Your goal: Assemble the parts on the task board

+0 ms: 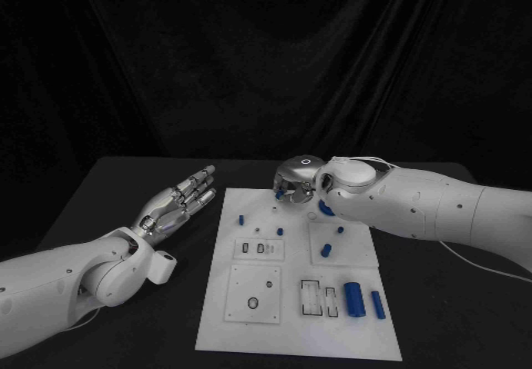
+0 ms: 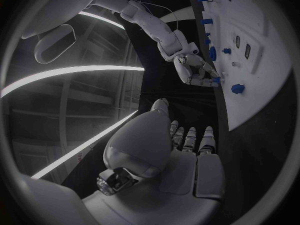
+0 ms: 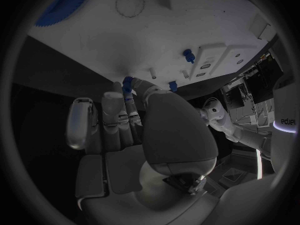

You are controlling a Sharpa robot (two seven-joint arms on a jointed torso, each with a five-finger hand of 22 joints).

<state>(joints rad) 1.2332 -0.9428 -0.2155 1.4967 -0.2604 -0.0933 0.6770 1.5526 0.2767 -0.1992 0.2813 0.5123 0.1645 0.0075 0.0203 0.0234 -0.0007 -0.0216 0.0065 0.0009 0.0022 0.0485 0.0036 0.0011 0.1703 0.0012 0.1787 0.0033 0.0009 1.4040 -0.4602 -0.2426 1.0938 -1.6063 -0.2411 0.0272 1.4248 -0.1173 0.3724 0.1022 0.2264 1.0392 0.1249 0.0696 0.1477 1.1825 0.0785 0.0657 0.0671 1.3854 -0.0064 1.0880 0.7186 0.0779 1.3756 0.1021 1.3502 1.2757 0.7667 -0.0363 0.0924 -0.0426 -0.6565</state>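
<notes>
The right hand [image 1: 297,178] is at the top edge of the white task board [image 1: 288,330], in the middle of the frame, fingers curled down around a small blue part [image 3: 127,83]. I cannot tell if it grips it. The left hand [image 1: 177,204], left of the board, is flat, fingers straight and empty. The black table [image 1: 122,192] is below, dark cloth behind

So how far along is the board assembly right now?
Early, it seems. A few small blue pegs stand on the task board, perhaps already placed. The right hand is at the board's far edge, fingers on a small blue part. The left hand is open beside the board. Two blue cylinders lie loose near the front slots, so much remains.
</notes>
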